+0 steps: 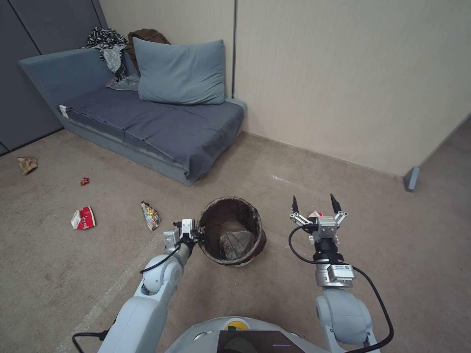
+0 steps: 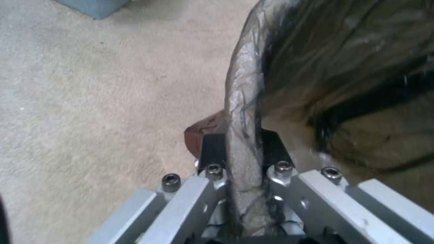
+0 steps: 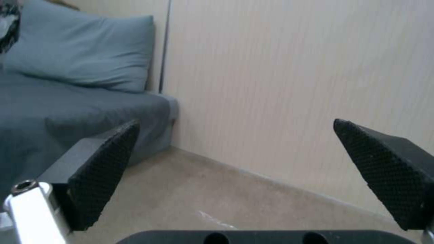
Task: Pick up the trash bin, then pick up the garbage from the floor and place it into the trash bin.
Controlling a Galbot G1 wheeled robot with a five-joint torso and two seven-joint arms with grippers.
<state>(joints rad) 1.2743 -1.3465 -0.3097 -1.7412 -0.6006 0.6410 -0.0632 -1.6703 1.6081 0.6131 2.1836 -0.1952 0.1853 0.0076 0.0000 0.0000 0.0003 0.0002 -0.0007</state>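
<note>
My left gripper [image 1: 192, 234] is clamped on the near-left rim of the trash bin [image 1: 232, 236]; in the left wrist view the two black pads [image 2: 212, 149] pinch the liner-wrapped rim [image 2: 242, 112] btwn them. Bin sits centre of the carpet [image 1: 59, 274] just in front of me, brown bag liner folded over the rim, w/ crumpled stuff inside at the bottom.

My right gripper [image 1: 316, 203] is held up to the right of the bin, fingers spread wide, nothing btwn them; a red-and-white scrap [image 1: 316, 214] peeks just behind it. Right wrist view looks past both fingertips [image 3: 106, 169] at the wall.

Garbage on the floor to the left: yellow snack wrapper [image 1: 150, 215] nearest the bin, red-and-white carton [image 1: 83, 218] further left, small red bit [image 1: 85, 181] beyond it, tan paper bag [image 1: 27, 164] far left. Grey sofa [image 1: 147, 122] w/ pillow [image 1: 180, 72] stands far, against the wall.
</note>
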